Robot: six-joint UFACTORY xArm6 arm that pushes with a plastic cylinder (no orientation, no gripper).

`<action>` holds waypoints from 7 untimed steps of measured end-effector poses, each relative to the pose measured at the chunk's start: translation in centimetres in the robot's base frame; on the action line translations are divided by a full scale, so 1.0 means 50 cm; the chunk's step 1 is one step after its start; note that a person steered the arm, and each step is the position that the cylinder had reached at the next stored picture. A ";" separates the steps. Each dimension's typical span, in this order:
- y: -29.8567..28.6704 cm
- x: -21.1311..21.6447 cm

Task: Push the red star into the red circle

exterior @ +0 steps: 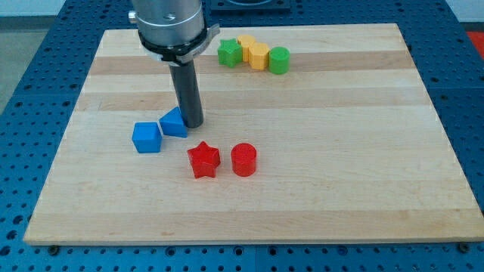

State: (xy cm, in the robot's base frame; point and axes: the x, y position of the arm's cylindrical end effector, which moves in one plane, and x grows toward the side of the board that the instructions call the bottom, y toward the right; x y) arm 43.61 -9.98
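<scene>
on the view's left of the pale wooden board (363, 151), a blue plastic cube (147, 137) is sitting, with a blue plastic triangular block (175, 122) just beside it on its right. my tip (192, 123) is resting against that triangular block's right edge; no gripper on this rig, just the dark rod, so nothing is being held.

key relation: the red plastic star (203, 159) is lying toward the view's bottom from my tip, slightly right, near but not touching. the red plastic cylinder (the "circle") (244, 159) is sitting just to the star's right, a narrow gap showing between them. so, as i'm judging it, the push needs to run left-to-right, meaning my tip would have to be getting round to the star's left side first.

star is looking upright, flat on the board, points clean, unobstructed.

further right, at the view's top, a green block (230, 53), two yellow blocks (253, 53) and a second green block (279, 60) are clustering together, well apart from the work.
</scene>
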 end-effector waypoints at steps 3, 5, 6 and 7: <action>-0.054 0.022; -0.009 0.124; -0.007 0.146; 0.073 0.146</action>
State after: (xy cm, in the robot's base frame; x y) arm 50.92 -6.34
